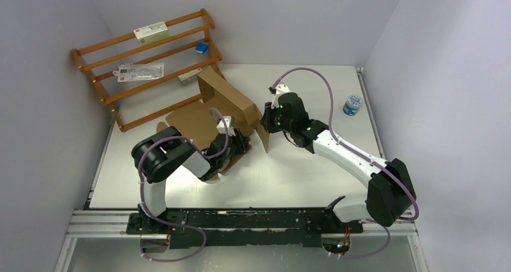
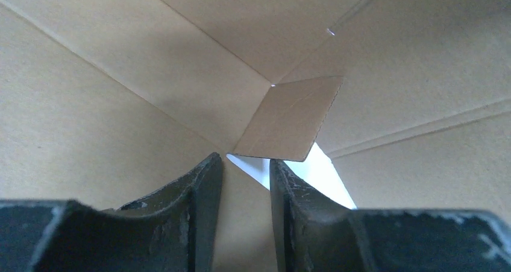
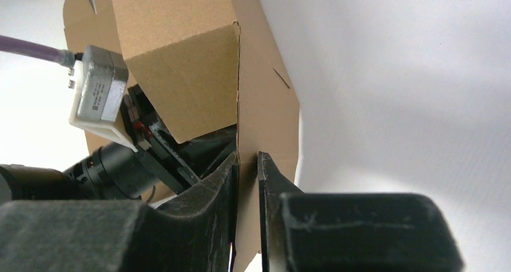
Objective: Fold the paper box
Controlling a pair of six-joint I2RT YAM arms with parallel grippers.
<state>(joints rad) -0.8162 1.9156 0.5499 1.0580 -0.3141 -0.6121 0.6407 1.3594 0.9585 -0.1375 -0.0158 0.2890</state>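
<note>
The paper box (image 1: 226,100), plain brown cardboard, stands half folded in the middle of the table, its back wall raised and its flat flaps (image 1: 187,122) spread to the left. My left gripper (image 1: 238,143) reaches inside it. In the left wrist view its fingers (image 2: 205,184) stand apart, open (image 2: 244,160), with only the box's inner walls and a small corner tab (image 2: 289,118) ahead. My right gripper (image 1: 266,126) is at the box's right side. In the right wrist view it is shut (image 3: 248,158) on the thin edge of an upright side panel (image 3: 265,97).
A wooden rack (image 1: 144,61) leans at the back left with packets and a small blue block (image 1: 201,47) on it. A small blue-and-white jar (image 1: 352,104) stands at the back right. Walls close in on three sides.
</note>
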